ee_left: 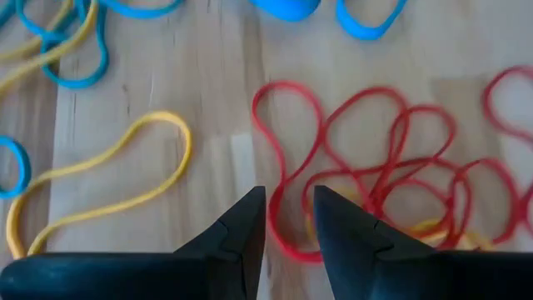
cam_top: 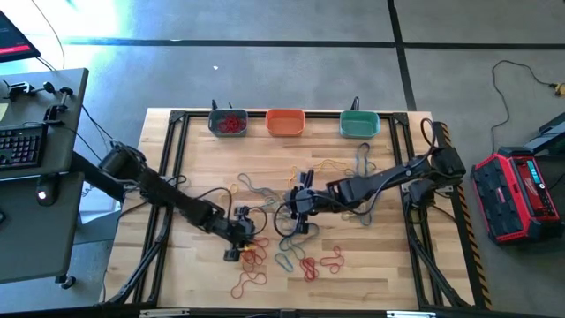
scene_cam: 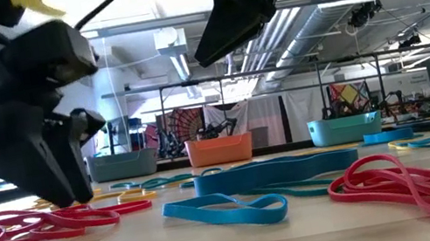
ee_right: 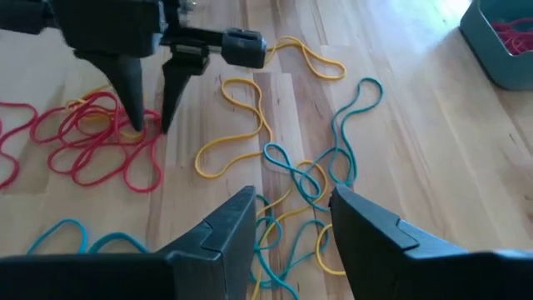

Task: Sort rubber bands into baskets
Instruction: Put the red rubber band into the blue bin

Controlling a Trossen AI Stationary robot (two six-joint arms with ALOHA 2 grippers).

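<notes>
My left gripper (ee_left: 289, 218) stood just above the tangle of red rubber bands (ee_left: 375, 171), its fingers a little apart with one red strand running between the tips; whether they already pinched it I could not tell. The tangle spread away from the tips across the wooden table (cam_top: 388, 265), near its front edge. The left arm reached low and slanted down. My right gripper (ee_right: 291, 221) waited open over blue and yellow bands (ee_right: 287, 179), well apart from the baskets (cam_top: 285, 122).

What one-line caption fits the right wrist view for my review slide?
Left gripper lowered onto tangled red rubber bands, fingers apart, while the open right gripper hovers over yellow and teal bands.
</notes>
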